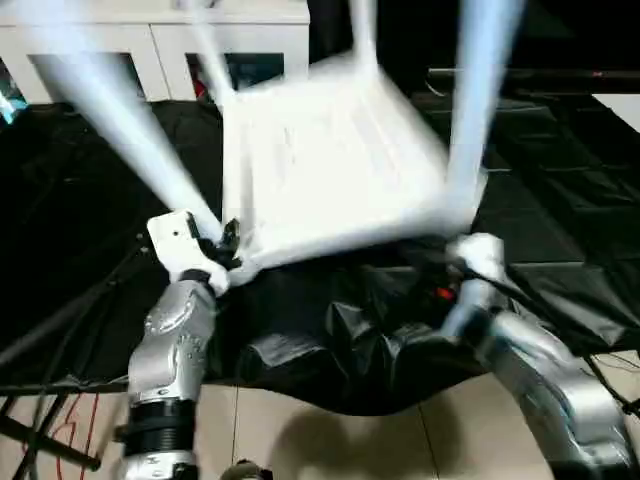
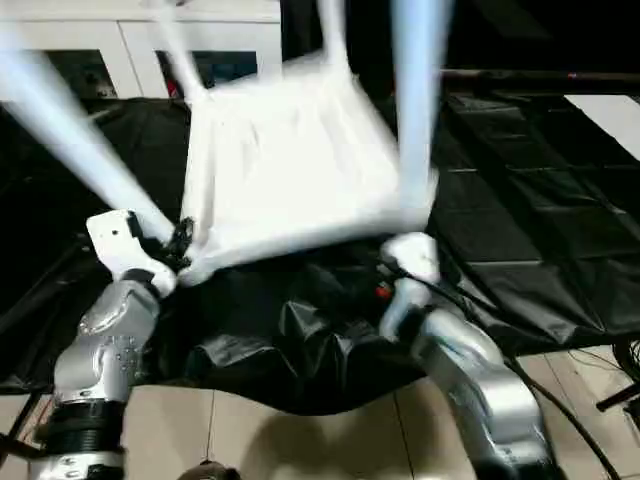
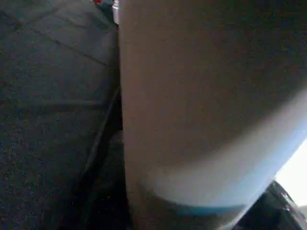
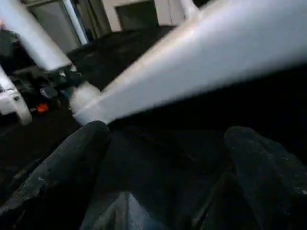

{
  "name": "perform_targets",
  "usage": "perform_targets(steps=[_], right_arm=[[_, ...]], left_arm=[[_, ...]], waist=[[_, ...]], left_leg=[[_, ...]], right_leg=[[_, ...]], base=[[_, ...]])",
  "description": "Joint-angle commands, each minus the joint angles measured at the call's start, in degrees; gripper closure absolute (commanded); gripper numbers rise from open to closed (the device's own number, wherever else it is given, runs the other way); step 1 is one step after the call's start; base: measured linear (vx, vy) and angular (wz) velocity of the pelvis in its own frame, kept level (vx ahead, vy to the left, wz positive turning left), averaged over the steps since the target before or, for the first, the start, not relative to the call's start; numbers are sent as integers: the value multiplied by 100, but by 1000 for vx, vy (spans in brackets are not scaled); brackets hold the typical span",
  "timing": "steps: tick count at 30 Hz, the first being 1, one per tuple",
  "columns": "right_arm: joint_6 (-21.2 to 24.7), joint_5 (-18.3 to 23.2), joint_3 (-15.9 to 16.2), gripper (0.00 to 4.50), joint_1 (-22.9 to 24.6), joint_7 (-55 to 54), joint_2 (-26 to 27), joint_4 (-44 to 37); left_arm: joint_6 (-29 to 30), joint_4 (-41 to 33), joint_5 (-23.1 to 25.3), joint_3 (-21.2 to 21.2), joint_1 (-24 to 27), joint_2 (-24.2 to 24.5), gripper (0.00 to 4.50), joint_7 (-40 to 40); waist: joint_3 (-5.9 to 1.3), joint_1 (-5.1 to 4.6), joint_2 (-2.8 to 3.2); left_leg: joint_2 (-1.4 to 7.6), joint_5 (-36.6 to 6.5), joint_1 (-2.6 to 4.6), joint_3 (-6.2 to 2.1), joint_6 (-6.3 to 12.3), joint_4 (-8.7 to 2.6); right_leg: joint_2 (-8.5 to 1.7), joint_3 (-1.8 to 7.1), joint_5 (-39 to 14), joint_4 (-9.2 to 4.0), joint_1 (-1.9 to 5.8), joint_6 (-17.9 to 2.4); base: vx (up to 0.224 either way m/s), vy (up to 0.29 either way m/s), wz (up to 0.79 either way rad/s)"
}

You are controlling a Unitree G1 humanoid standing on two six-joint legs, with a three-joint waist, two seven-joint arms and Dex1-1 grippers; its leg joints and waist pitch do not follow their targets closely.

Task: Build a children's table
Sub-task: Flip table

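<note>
The children's table (image 1: 330,160) is seen upside down at centre, legs rising toward twelve o'clock. The left gripper (image 1: 222,250) is clamped at its seven-o'clock corner; the right gripper (image 4: 168,158) is spread wide, empty. Light, stiff, smooth plastic is judged; corners are best gripped.

No legible text anywhere.

Black crinkled sheet (image 1: 560,190) over pale tiled floor (image 1: 300,440), white glass-fronted cabinet (image 1: 160,45) behind.
</note>
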Motion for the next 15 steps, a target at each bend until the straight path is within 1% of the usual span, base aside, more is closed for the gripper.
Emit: perform_targets(steps=[1, 2, 3, 4, 5, 6, 7, 8, 9, 10, 11, 12, 14, 15], right_arm=[[102, 278, -258, 0, -378, -289, 311, 417], [103, 289, -297, 0, -458, -345, 379, 549], [67, 214, -333, 0, -583, -443, 467, 774], [45, 154, -351, 0, -656, -502, 516, 910], [19, 161, -381, 0, -737, -480, 584, 1019], [8, 234, -426, 0, -816, -430, 661, 1106], [-5, 323, -494, 0, -879, -430, 742, 1173], [-44, 539, -655, 0, -1028, -431, 934, 1335], [-86, 666, -785, 0, -1151, -493, 1078, 1490], [-113, 656, -838, 0, -1220, -599, 1130, 1614], [-131, 642, -873, 0, -1268, -678, 1162, 1702], [-162, 620, -931, 0, -1354, -774, 1218, 1865], [-221, 565, -1005, 0, -1488, -912, 1296, 2124], [-297, 652, -1150, 0, -1645, -999, 1421, 2368]], left_arm=[[319, -63, -201, 24, 62, -72, 240, -47], [334, -68, -205, 27, 56, -80, 240, -51], [352, -62, -231, 40, 38, -81, 240, -56], [365, -59, -249, 50, 26, -80, 240, -58], [432, -89, -291, 66, 21, -78, 240, -45], [483, -105, -324, 74, 11, -75, 240, -34], [509, -117, -348, 71, 10, -73, 240, -27], [559, -141, -396, 64, 10, -68, 240, -15], [585, -160, -420, 60, 14, -69, 240, -13], [594, -172, -420, 58, 19, -78, 240, -13], [600, -181, -420, 57, 22, -85, 240, -13], [607, -191, -423, 51, 21, -94, 240, -25], [624, -213, -438, 55, 25, -111, 240, -44], [649, -228, -442, 59, 31, -116, 240, -52]], waist=[[-375, 15, -67], [-361, -5, -60], [-364, 2, -60], [-354, -1, -47], [-359, 10, -39], [-353, 16, -60], [-361, 29, -52], [-361, 13, -50], [-361, 13, -51], [-361, 15, -79], [-362, 18, -67], [-358, 13, -49], [-363, 4, -50], [-365, -4, -53]], left_leg=[[216, -448, 130, -91, 274, -362], [207, -572, 127, -91, 277, -382], [209, -637, 143, -86, 250, -380], [219, -692, 147, -87, 197, -392], [228, -716, 162, -89, 163, -394], [226, -769, 157, -76, 119, -401], [228, -734, 157, -80, 110, -399], [224, -745, 148, -79, 121, -403], [223, -759, 144, -84, 125, -410], [227, -755, 152, -76, 121, -404], [227, -721, 153, -80, 117, -406], [227, -694, 160, -71, 75, -406], [221, -689, 149, -76, 37, -409], [216, -696, 149, -73, 28, -410]], right_leg=[[-408, 228, 392, -428, 191, -1047], [-415, 222, 302, -442, 178, -1092], [-409, 221, 222, -450, 177, -1084], [-413, 229, 159, -453, 178, -1078], [-416, 226, 132, -454, 176, -1077], [-422, 237, 126, -456, 186, -1054], [-427, 236, 161, -445, 193, -1039], [-438, 240, 224, -431, 194, -1053], [-443, 236, 199, -437, 197, -1052], [-443, 235, 169, -441, 192, -1052], [-445, 233, 175, -434, 197, -1055], [-431, 234, 173, -435, 182, -1036], [-433, 232, 191, -433, 199, -1008], [-435, 233, 196, -433, 202, -995]], base=[[0, 0, 0], [0, 0, 0], [0, 0, 0], [0, 0, 0], [0, 0, 0], [0, 0, 0], [0, 0, 0], [0, 0, 0], [0, 0, 0], [0, 0, 0], [0, 0, 0], [0, 0, 0], [0, 0, 0], [0, 0, 0]])
